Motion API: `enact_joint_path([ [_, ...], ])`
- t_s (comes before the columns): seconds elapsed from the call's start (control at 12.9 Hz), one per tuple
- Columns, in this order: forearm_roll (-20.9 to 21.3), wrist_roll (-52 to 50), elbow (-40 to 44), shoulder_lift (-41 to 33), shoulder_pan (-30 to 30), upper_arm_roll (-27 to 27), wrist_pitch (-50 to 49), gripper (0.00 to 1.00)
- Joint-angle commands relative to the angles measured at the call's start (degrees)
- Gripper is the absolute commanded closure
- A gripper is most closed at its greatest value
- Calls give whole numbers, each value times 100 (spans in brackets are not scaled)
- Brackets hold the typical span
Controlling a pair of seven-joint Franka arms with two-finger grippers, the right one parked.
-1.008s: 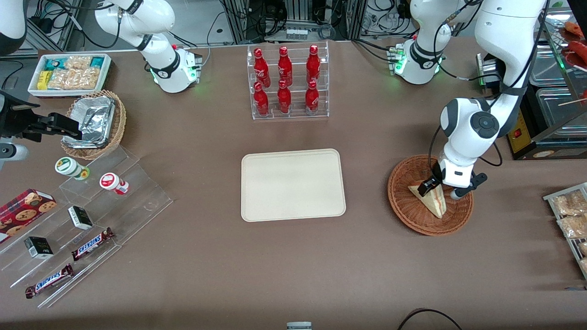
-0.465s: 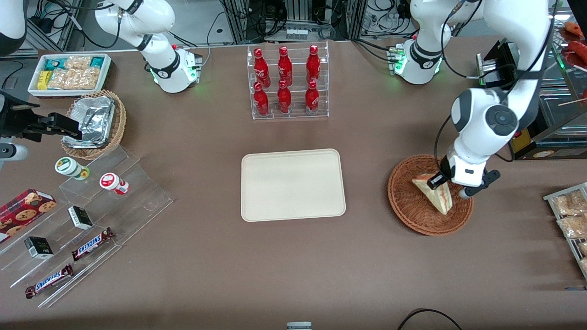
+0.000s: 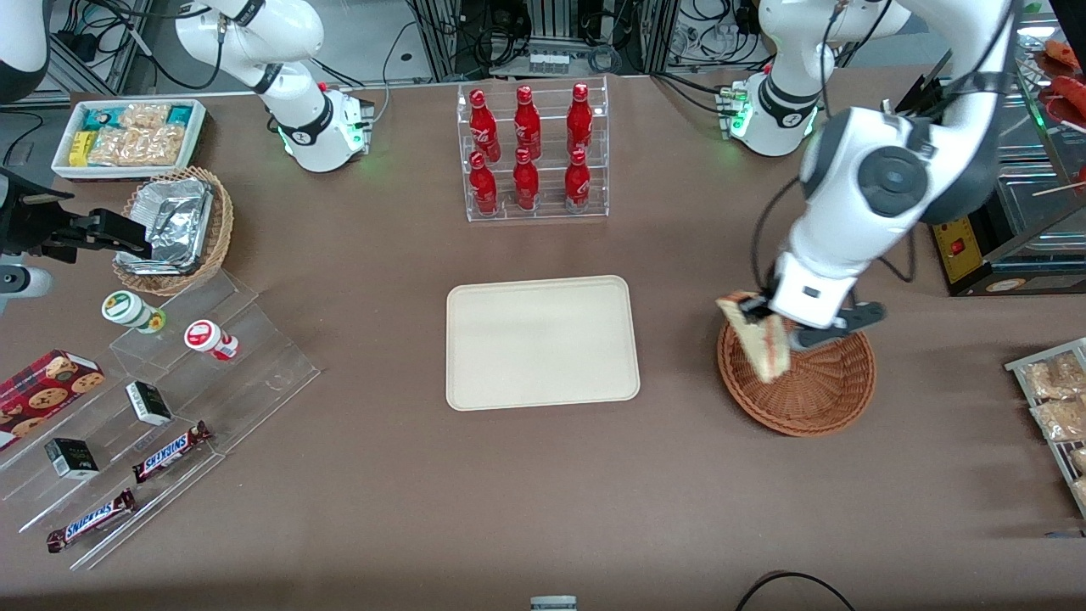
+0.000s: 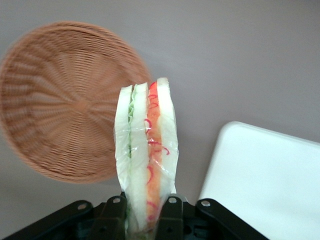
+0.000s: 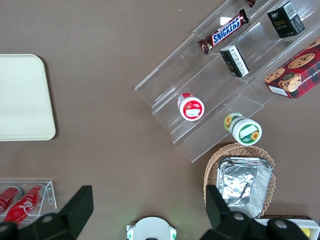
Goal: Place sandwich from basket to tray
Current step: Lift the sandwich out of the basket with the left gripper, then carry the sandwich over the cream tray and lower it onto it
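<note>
While the gripper (image 3: 768, 327) hangs above the basket (image 3: 814, 395) rim, its fingers (image 4: 170, 215) clamp the sandwich (image 3: 759, 344).
Front view: the wedge overlaps the basket, at the rim edge nearest the tray (image 3: 543, 342). Left wrist view: the sandwich (image 4: 146, 155) stands on edge between both fingers, above the basket (image 4: 60, 105) rim and surface (image 4: 240, 60); the tray (image 4: 265, 180) corner lies near.

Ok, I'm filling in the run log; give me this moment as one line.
phase: carry | gripper: shut on sandwich, above basket rim | basket: no sandwich inside | tray: bare
</note>
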Motion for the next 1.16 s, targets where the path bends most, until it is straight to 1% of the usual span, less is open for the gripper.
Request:
enact_joint_path([
  [0.0,293,-92,552,584,-1,-795,-139,100],
  [0.08,564,-362,623,786,-1,-1172,-87,100],
  [0.16,932,-800,763,1040,-140,-1437,-78,100],
  [0.23,1319,-1265,1043,1356,-472,-1457,-86,100],
  [0.39,1830,-1909,1465,1980,-1131,-1448,-77,100],
  [0.7,2859,-2789,2116,2974,-1854,-1448,-69,100],
  [0.85,3193,-2826,2380,3361,-2048,-1448,-8,100],
  [1.09,3396,-2826,2443,3652,-2162,-1431,449,100],
])
